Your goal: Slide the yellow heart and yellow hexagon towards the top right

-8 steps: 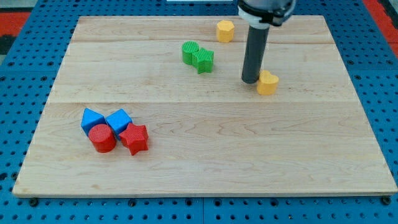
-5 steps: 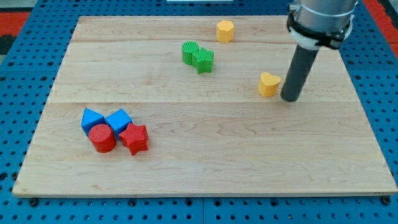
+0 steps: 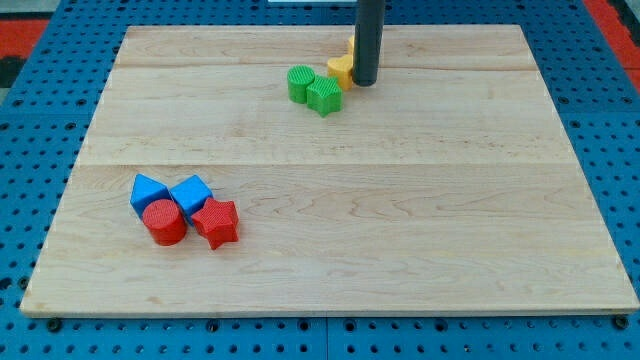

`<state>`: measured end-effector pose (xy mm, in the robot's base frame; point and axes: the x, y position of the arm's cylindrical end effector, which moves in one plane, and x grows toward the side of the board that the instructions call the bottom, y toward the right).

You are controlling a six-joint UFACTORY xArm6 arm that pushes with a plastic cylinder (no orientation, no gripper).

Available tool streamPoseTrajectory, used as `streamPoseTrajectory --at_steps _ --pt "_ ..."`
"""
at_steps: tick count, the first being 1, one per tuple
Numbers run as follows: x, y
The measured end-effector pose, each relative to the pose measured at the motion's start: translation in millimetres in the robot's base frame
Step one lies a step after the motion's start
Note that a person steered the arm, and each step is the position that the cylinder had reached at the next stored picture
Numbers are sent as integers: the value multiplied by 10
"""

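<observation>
No pincer fitted; my tip (image 3: 365, 82) touches yellow heart (image 3: 341, 71), hexagon hidden behind the rod; next push top-right.

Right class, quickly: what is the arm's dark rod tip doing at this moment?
My tip: no gripper, holds nothing; it stands against the right side of the yellow heart block, beside the green blocks.

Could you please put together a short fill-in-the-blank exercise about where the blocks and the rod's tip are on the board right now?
1. My tip stands just to the view's ____ of the yellow heart.
2. The yellow heart touches the ____ star.
3. The two blue blocks and two ____ blocks sit at the view's lower left.

Missing words: right; green; red
</observation>
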<state>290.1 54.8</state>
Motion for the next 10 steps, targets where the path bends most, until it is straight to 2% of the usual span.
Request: streamPoseTrajectory --at_steps 2,6,8,9,10 --pt "-104 454" --pt "10 -270" --pt "-165 -716" --pt "-226 -1186" --pt "-452 -1326"
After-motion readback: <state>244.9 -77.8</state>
